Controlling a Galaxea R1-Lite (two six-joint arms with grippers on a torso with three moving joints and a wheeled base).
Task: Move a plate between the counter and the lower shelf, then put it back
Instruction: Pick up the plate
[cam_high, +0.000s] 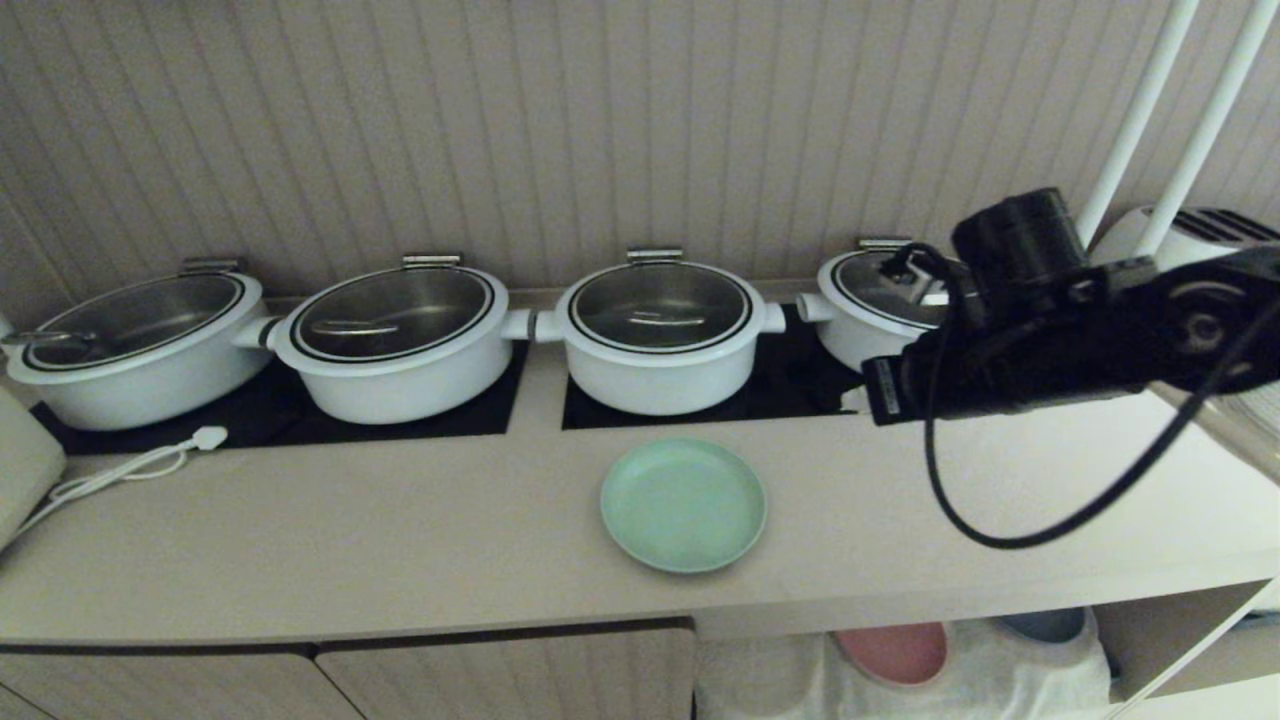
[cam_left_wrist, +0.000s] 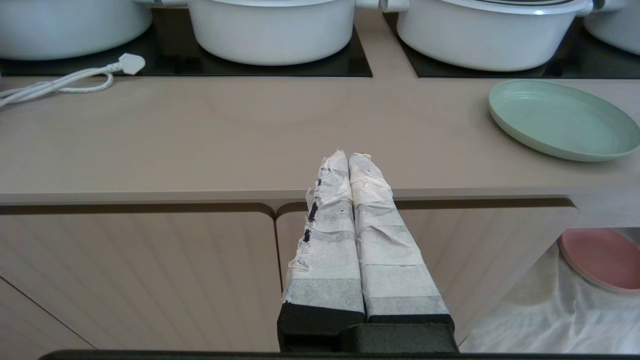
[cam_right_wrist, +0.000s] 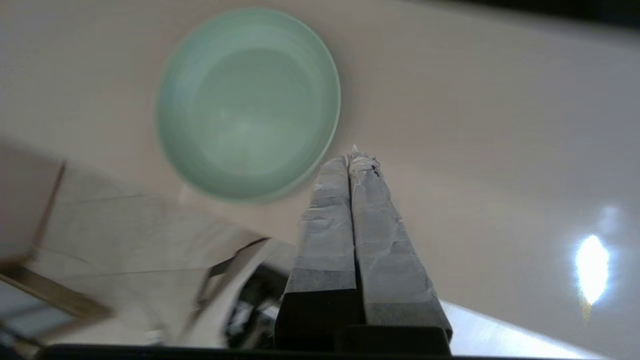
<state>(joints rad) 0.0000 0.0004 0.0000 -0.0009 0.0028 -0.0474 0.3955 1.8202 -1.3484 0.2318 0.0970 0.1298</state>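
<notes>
The plate (cam_high: 683, 505) is green and round. It lies flat on the counter (cam_high: 400, 530), low in the middle of the head view, in front of the third white pot (cam_high: 660, 335). Nothing touches it.

The right gripper (cam_right_wrist: 350, 155) hangs above the counter with its two taped fingers pressed tight together — it holds nothing. In its wrist view the plate sits at the upper left, just beside the fingertips.

The left gripper (cam_left_wrist: 348, 156) is squeezed closed too, higher than the counter top.

At the bottom right of the head view is the lower shelf (cam_high: 1000, 680) — a pink plate (cam_high: 893, 652) rests on its white cloth.
</notes>
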